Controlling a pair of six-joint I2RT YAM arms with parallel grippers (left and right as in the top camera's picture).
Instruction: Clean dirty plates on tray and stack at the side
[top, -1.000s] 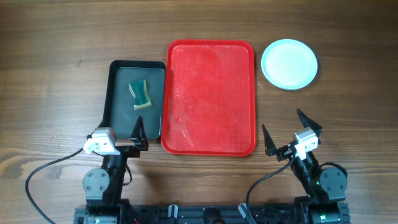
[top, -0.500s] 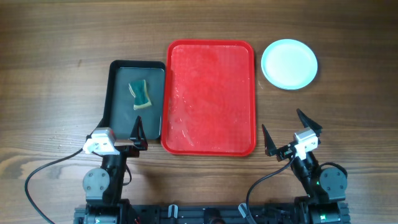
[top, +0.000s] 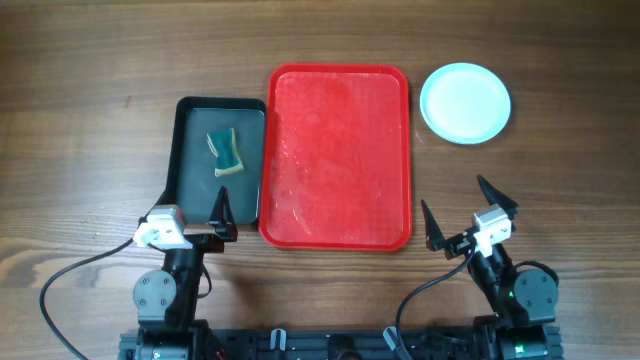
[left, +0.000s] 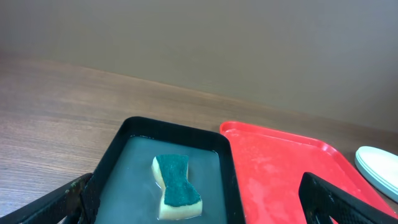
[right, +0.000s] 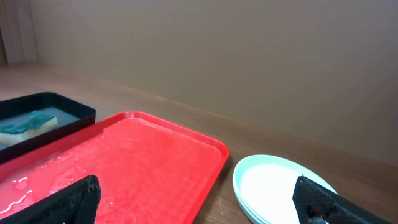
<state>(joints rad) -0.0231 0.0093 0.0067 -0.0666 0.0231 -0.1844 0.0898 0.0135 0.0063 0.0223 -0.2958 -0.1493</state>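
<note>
Clock reference: overhead view, 12 o'clock is the far table edge, the arms sit at 6.
Plates (top: 465, 103): pale light-blue, round, shallow, raised rim; the top face is plain and evenly coloured.
Plates, position: on the wooden table (top: 80, 100) at 2 o'clock from the red tray (top: 337, 120), just beside its far right corner and not touching it.
Red tray: rectangular, rounded corners, raised rim, at table centre; wet streaks and droplets lie toward its 7 o'clock corner.
Black tray (top: 185, 150): at 9 o'clock of the red tray, long sides touching or nearly so; it holds shallow water and a green-and-yellow sponge (top: 226, 152).
Left gripper (top: 196, 195): jaws spread wide with nothing between them, over the 6 o'clock end of the black tray.
Right gripper (top: 453, 195): jaws spread wide with nothing held, over bare table at 6 o'clock from the plates.
Overhead only: the plates read as a single disc; count cannot be told.
Right wrist only: layered rims, so a stack of at least two.
Left wrist only: the sponge's pinched waist and the water around it; the stack shows only as a sliver at 3 o'clock.
</note>
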